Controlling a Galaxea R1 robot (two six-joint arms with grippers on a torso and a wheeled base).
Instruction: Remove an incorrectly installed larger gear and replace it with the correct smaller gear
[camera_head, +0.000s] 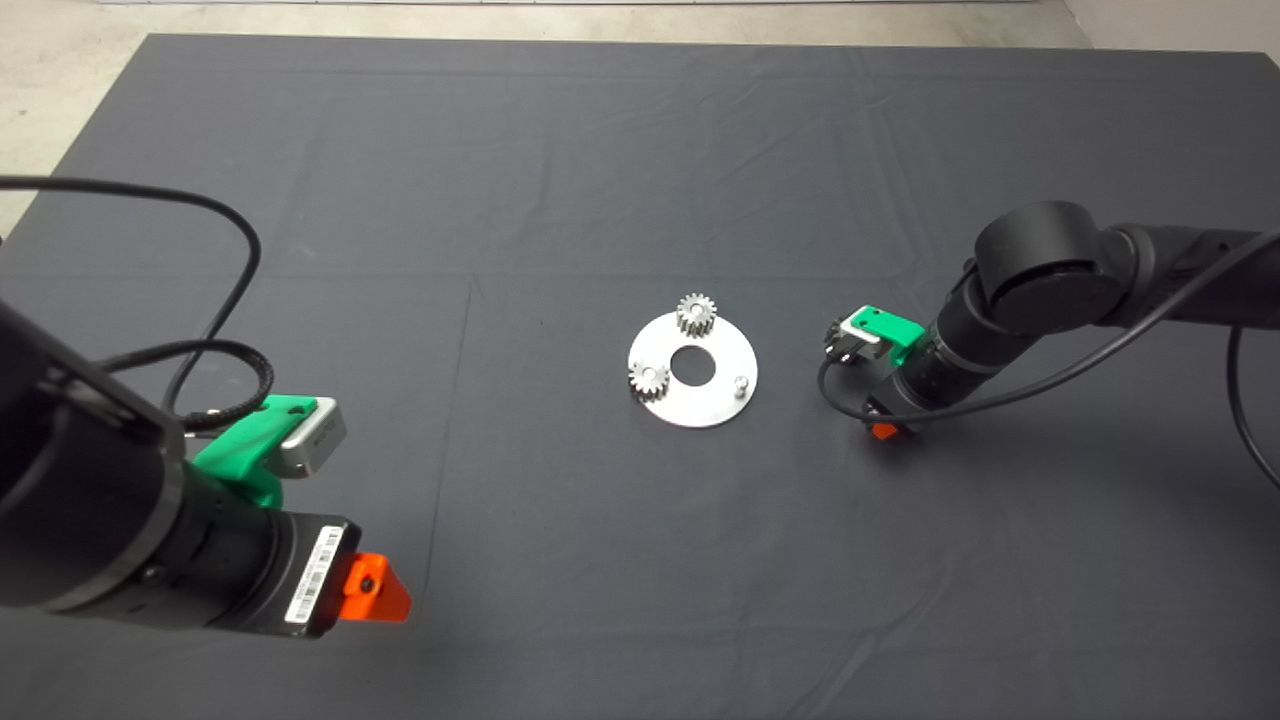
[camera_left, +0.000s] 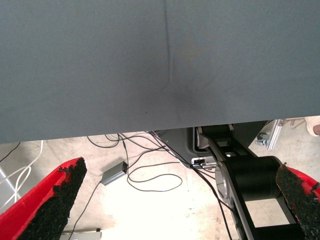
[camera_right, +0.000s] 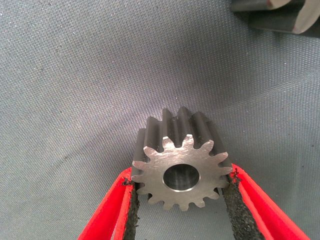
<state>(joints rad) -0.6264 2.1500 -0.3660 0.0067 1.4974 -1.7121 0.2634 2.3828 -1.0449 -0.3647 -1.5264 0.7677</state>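
Observation:
The smaller gear (camera_right: 182, 165), grey steel with short even teeth, sits between my right gripper's (camera_right: 181, 174) fingers, whose pads press on its two sides, just over the dark mat. In the head view this gripper (camera_head: 883, 430) is low over the mat, just right of the silver disc plate (camera_head: 700, 405), and hides the gear. A piece of the larger gear (camera_right: 280, 15) with long teeth lies on the mat close beyond it. The plate carries two small gears (camera_head: 696, 314) (camera_head: 649, 379) and a bare pin (camera_head: 741, 383). My left gripper (camera_head: 378, 590) waits open at the lower left.
The left wrist view shows the mat's edge with floor, cables (camera_left: 150, 175) and the robot's black base (camera_left: 250, 185) beyond. A black cable (camera_head: 225, 300) loops over the mat's left side. The right arm (camera_head: 1050, 270) reaches in from the right.

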